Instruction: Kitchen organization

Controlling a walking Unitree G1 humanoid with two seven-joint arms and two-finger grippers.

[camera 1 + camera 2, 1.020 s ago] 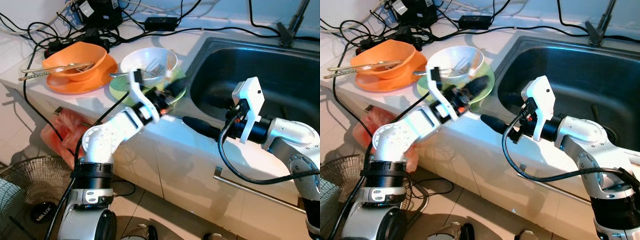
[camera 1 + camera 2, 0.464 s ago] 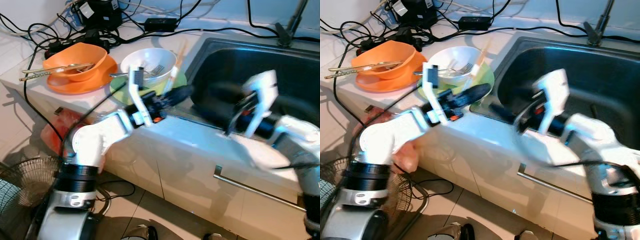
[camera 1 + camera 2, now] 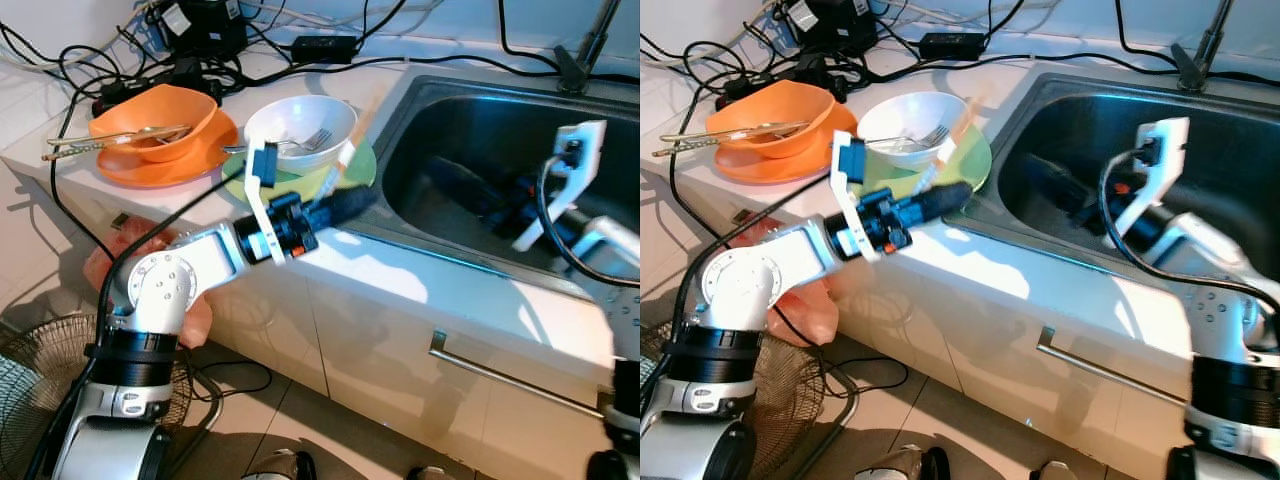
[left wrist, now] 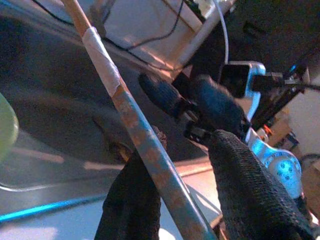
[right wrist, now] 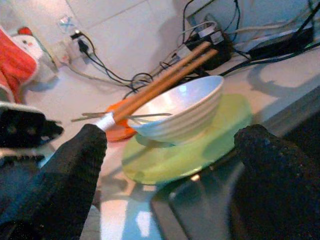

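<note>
Left gripper [image 3: 335, 205], centre of the frame, has its fingers pinched on a pair of chopsticks [image 3: 352, 135] near their lower end, so they stick up past the white bowl [image 3: 300, 125] on the green plate [image 3: 352, 168]. Guessing they're headed for the sink [image 3: 500, 120] for washing. Right gripper [image 5: 165, 145] is held above the sink at the right, fingers spread wide and empty, probably waiting to take something. Further back, upper left, an orange bowl [image 3: 155, 122] with more chopsticks, then a tangle of cables [image 3: 200, 50].
</note>
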